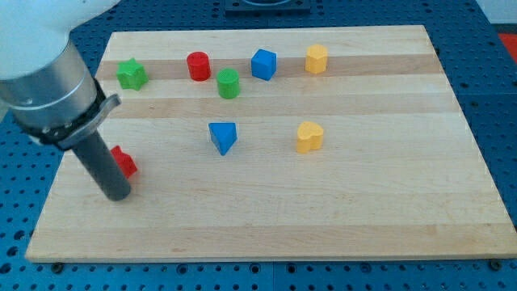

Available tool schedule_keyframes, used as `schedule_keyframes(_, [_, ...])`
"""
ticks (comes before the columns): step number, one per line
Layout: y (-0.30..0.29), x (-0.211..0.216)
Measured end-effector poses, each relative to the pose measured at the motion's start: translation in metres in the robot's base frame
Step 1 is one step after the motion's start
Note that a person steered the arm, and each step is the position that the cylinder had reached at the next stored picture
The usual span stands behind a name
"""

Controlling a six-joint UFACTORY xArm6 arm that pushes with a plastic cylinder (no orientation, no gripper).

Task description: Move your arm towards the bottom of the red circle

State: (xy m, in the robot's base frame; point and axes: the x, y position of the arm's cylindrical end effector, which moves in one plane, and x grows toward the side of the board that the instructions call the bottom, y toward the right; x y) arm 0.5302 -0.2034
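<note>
1. End effector: bare rod, nothing to grasp with; my tip (118,194) sits on the counter (339,218), lower left.
2. Red circle (198,65): well up-right of tip.
3. Second red block (123,162): touching the rod's right side.

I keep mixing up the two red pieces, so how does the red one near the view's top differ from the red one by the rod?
The red circle stands fully in view as a round cylinder near the view's top, between the green star and the green circle. The other red block sits low on the view's left, partly hidden behind the rod, right beside my tip, its shape unclear. Both are the same red.
</note>
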Motion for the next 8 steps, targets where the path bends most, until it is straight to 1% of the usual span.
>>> schedule_keyframes(1, [0.000,-0.013])
schedule_keyframes(3, [0.004,-0.010])
schedule_keyframes(4, [0.075,-0.018])
schedule_keyframes(5, [0.128,-0.069])
schedule_keyframes(6, [0.124,-0.119])
schedule_keyframes(7, [0.113,-0.132])
schedule_keyframes(8, [0.100,-0.154])
